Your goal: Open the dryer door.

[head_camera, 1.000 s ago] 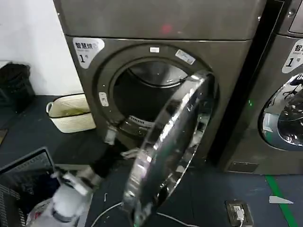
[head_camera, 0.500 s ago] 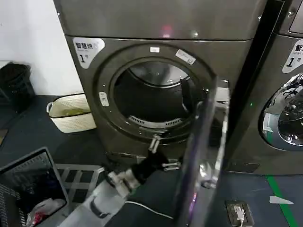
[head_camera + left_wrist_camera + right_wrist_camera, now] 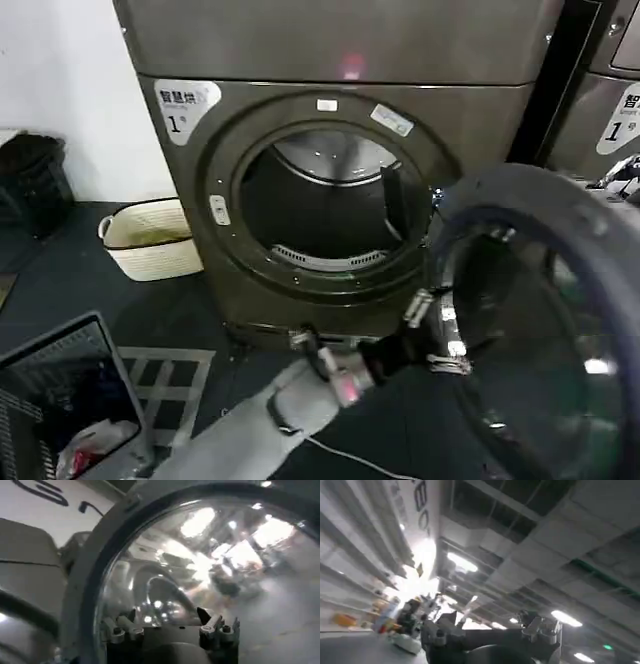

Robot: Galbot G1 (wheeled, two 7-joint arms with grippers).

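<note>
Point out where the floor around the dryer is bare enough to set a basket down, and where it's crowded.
Bare dark floor lies between the white basket and the dryer base. Crowded: to the right of the opening, the dryer door is swung wide, with the left gripper against its inner side; a grey crate fills the near-left corner.
</note>
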